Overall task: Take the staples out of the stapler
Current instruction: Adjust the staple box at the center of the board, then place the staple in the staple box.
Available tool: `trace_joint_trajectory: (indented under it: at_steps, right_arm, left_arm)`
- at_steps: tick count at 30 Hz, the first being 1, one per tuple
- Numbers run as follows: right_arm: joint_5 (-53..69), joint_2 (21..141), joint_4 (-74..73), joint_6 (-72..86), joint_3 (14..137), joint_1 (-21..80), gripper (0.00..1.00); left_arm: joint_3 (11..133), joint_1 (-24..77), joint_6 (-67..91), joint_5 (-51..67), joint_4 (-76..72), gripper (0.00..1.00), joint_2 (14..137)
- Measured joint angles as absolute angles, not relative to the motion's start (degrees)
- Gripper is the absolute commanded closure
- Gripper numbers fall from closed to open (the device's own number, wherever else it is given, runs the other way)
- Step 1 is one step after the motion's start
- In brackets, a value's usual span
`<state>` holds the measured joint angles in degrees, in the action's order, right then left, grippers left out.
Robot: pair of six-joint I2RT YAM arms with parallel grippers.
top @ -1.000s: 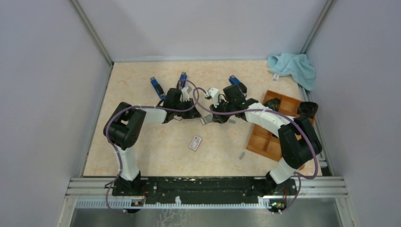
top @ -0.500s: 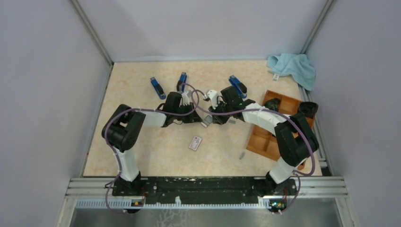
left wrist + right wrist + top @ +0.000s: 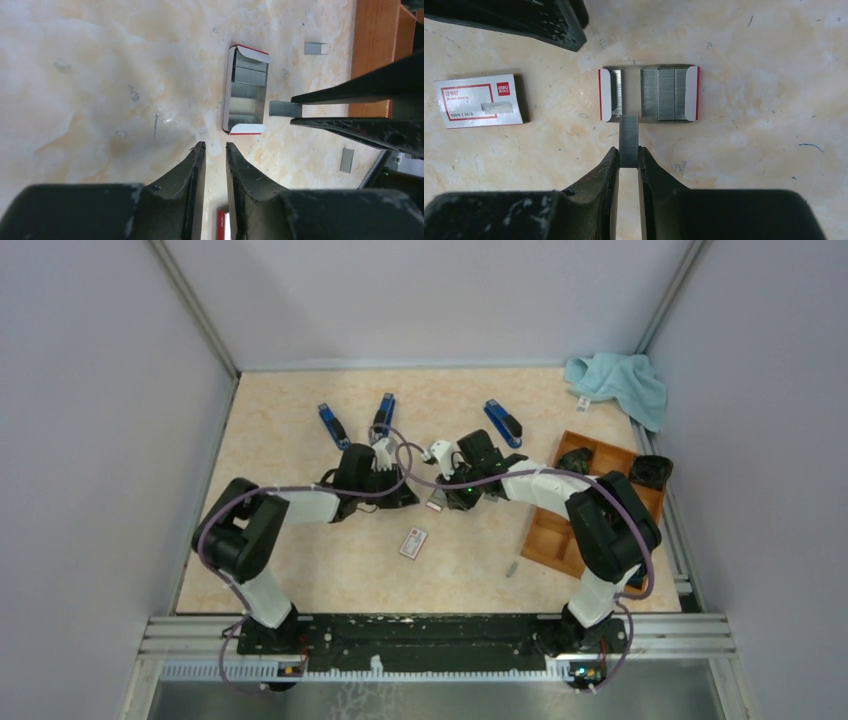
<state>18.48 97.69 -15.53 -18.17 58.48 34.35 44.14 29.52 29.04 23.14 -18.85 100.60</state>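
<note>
Right claw [image 3: 628,150] pinches a short grey metallic strip of joined staples [image 3: 628,132] by its near end, low over the beige marbled worktop [image 3: 749,165]. The strip's far end comes up to the rim of a small open white carton with red-edged flaps [image 3: 605,95]; whether the two touch cannot be told. More grey staple strips [image 3: 664,94] lie side by side inside the carton. Opposite, the left claw [image 3: 215,146] hovers over the worktop with only a slim gap between its fingers and nothing in it. A closed white box with a red label [image 3: 479,100] lies near the carton. Two loose staple strips [image 3: 316,48] rest towards the brown wooden compartment tray [image 3: 550,532]. Three blue staplers [image 3: 384,412] lie beyond the claws.
</note>
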Motion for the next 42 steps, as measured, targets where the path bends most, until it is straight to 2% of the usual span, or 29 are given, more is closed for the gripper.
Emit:
trace_joint_trajectory:
  at_steps: [4, 10, 18, 26, 42]
  right_arm:
    - [18.52, 97.69, -15.53, -19.31, 58.48, 34.39, 0.9]
    - [18.96, 97.69, -15.55, -21.08, 58.52, 34.72, 0.9]
    - [18.68, 98.72, -17.06, -22.5, 62.67, 35.27, 0.9]
    - [17.34, 100.51, -17.34, -22.61, 63.13, 36.64, 0.9]
    - [14.96, 102.85, -18.59, -22.96, 64.93, 37.76, 0.9]
  left_arm:
    - [38.92, 29.52, 25.76, 19.09, -19.46, 0.61, 92.58]
    - [28.58, 29.5, 21.47, 11.22, -24.62, 0.56, 78.28]
    - [16.08, 29.5, 18.06, 1.32, -33.28, 0.54, 61.78]
    - [13.02, 29.5, 17.41, -2.5, -38.17, 0.53, 61.49]
    - [13.04, 29.5, 17.04, -3.07, -38.63, 0.53, 63.13]
